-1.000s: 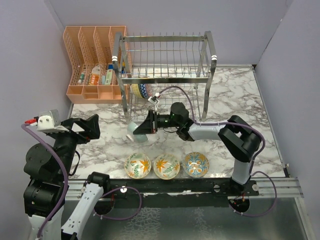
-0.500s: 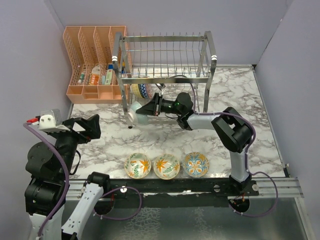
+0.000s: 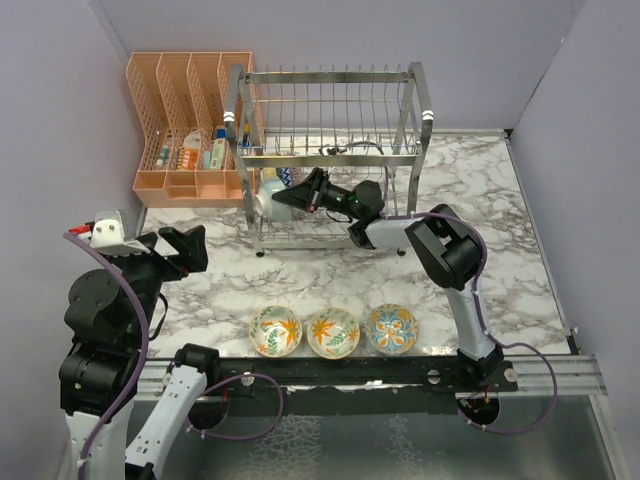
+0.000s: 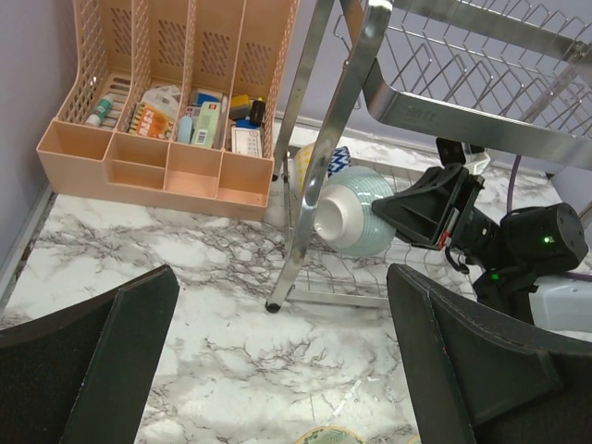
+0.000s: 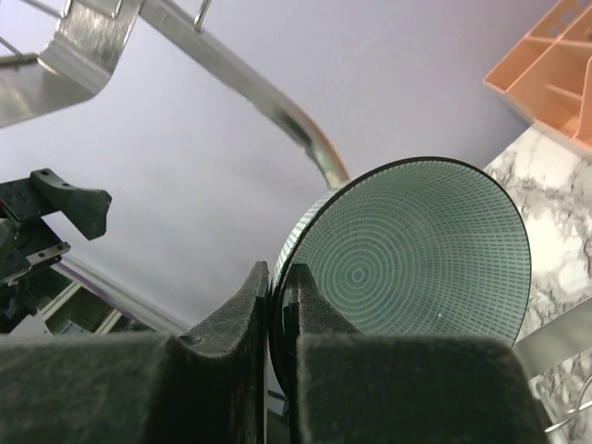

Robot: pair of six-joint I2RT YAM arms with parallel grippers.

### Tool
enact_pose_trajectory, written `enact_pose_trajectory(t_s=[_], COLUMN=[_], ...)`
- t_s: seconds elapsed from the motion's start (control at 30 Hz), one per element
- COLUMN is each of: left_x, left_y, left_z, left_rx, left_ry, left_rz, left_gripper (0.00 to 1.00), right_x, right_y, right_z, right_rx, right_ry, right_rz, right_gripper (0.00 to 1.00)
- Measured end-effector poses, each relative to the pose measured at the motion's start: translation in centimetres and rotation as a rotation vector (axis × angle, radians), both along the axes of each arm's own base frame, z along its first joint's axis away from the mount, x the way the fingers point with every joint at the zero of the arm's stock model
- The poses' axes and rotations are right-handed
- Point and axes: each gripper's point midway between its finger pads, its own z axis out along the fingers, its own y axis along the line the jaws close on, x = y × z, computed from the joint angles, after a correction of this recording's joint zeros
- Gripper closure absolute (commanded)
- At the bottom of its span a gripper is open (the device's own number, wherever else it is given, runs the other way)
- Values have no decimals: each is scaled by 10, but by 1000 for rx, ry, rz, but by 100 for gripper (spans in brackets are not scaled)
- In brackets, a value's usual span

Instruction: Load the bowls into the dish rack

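Marble tabletop, upper ctr of top view: right claw pinches teal bowl by rim, bowl on edge, frame-left of claw, at dish rack lower tier beside patterned bowl; left claw spread, well apart

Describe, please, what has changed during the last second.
The right pincer, gripping the teal bowl by its rim throughout, carried it away from the arm bases to the lower tier of the dish rack. The three patterned bowls at the near edge stayed put.
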Motion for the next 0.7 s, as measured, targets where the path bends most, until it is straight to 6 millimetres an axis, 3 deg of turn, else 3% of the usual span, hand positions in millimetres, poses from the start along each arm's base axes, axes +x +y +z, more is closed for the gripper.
enact_pose_trajectory(t_s=[0.2, 0.47, 0.7], left_x=[7, 16, 19], left_y=[-3, -6, -7], left_z=[-7, -19, -21], left_rx=[8, 15, 16], left_ry=[21, 55, 62], left_rz=[-11, -14, -14], left_gripper=[1, 1, 1], right_x=[31, 57, 78], right_y=[-7, -26, -33], right_z=[-2, 3, -15], right_rx=[65, 111, 115], right_ry=[2, 15, 64], right_rz=[-60, -140, -195], right_gripper=[99, 99, 99])
